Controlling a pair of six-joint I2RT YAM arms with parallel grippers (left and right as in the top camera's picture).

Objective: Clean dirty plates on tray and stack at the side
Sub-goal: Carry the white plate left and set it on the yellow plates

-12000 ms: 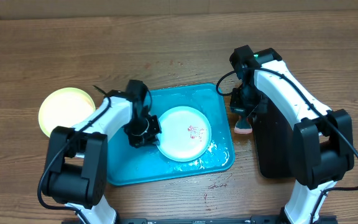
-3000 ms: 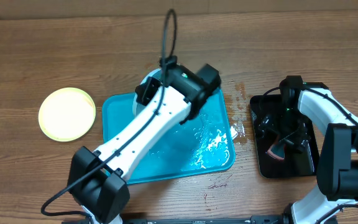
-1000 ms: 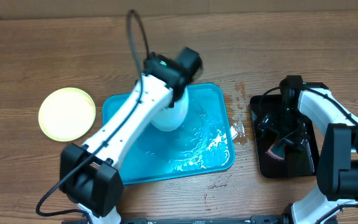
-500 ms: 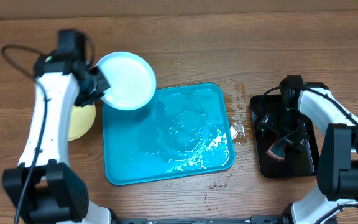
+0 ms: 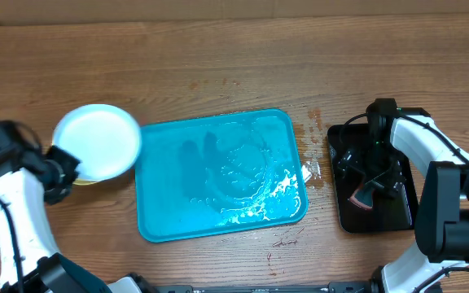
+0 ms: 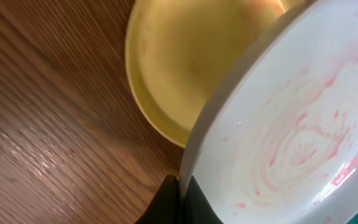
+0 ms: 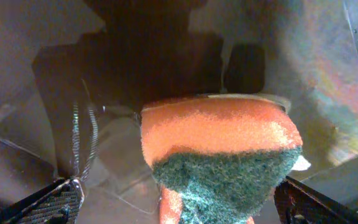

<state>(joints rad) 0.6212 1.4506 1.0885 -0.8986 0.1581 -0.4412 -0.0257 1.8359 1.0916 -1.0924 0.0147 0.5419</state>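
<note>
Overhead, the left gripper [image 5: 72, 168] pinches the pale light-blue round plastic plate [image 5: 98, 140] by its rim, jaws closed on the edge. The plate hangs tilted over the pale yellow-green round plastic plate [image 6: 166, 68], left of the wet, glossy turquoise rectangular tray [image 5: 186, 207], likely for stacking. Faint pink streaks mark its smooth centre. The right gripper [image 5: 357, 175] has its jaws wide around the orange sponge [image 7: 219, 140] with its coarse green scourer, in the black tray [image 5: 399, 218].
</note>
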